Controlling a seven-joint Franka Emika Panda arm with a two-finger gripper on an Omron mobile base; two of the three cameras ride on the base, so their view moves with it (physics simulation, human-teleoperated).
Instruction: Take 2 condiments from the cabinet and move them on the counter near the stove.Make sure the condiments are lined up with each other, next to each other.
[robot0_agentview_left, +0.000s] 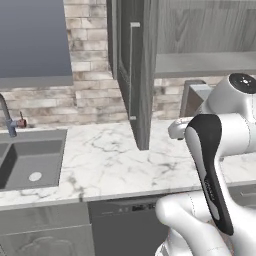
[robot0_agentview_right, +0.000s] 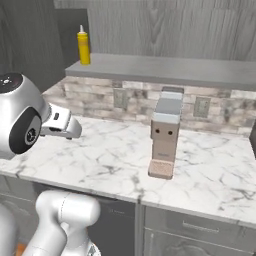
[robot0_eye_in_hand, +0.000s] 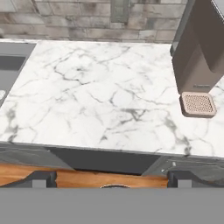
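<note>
One yellow condiment bottle (robot0_agentview_right: 83, 46) with a white nozzle stands upright at the left end of the pale shelf (robot0_agentview_right: 170, 68) inside the grey wood-grain cabinet (robot0_agentview_left: 205, 64). My gripper (robot0_eye_in_hand: 113, 180) is open, its two dark fingertips (robot0_eye_in_hand: 41, 178) set wide with nothing between them. It hovers over the front edge of the white marble counter (robot0_eye_in_hand: 100, 100), well below the shelf and the bottle. The stove is out of view.
The cabinet door (robot0_agentview_left: 131, 75) hangs open, jutting out over the counter. A taupe coffee machine (robot0_agentview_right: 165, 135) stands on the counter right of my hand. A sink (robot0_agentview_left: 30, 160) with a faucet (robot0_agentview_left: 7, 117) lies at the left. Wall outlets (robot0_agentview_right: 120, 98) sit under the shelf.
</note>
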